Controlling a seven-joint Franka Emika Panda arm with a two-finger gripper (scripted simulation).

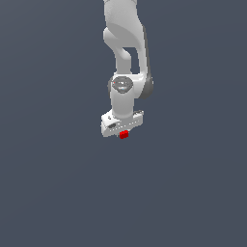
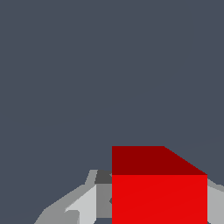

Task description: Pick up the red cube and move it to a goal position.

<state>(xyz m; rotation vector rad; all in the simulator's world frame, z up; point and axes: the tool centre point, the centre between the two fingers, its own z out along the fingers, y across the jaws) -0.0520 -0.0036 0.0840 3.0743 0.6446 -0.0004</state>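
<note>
Well, the gripper [image 1: 123, 133] looks clamped on the red cube [image 1: 124, 134] at its six o'clock; light, rigid, probably slick, best squeezed across opposite flat faces

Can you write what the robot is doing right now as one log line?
gripper: shut on red cube | cube: between fingers | goal marker: none visible

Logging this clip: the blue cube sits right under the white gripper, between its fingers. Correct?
Not quite: the cube is red, not blue, as both the exterior and wrist views show. It does sit right under the white gripper, between its fingers.
</note>
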